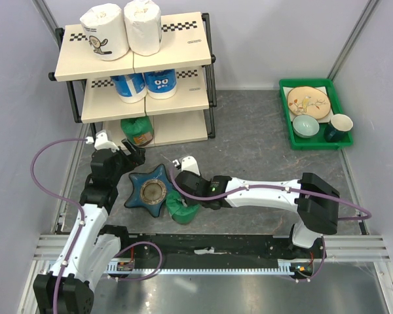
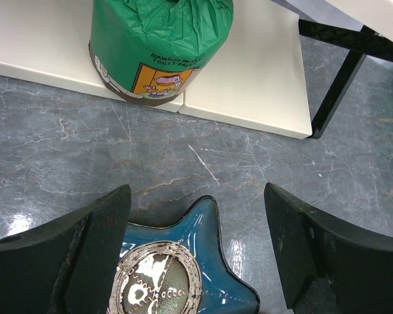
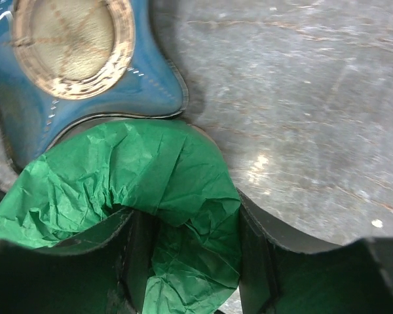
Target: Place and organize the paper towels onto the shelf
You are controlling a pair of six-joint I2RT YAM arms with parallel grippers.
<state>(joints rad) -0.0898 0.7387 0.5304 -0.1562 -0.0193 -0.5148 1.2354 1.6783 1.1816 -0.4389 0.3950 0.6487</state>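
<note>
The shelf [image 1: 177, 39] stands at the back left. Two white rolls [image 1: 105, 31] sit on its top board and two blue rolls [image 1: 161, 82] on the middle board. One green roll [image 1: 137, 131] stands on the bottom board [image 2: 255, 85], and it also shows in the left wrist view [image 2: 160, 46]. My right gripper [image 1: 183, 196] holds the other green roll [image 1: 182, 208] on the table, with one finger in its core [image 3: 137, 176]. My left gripper [image 1: 134, 156] is open and empty over a point of the star dish, in front of the bottom board.
A blue star-shaped dish [image 1: 150, 190] lies on the table between the two grippers, touching the held green roll. A green tray [image 1: 314, 142] with a plate, a bowl and a cup sits at the back right. The shelf's black frame leg [image 2: 337, 91] stands to the right of the bottom board.
</note>
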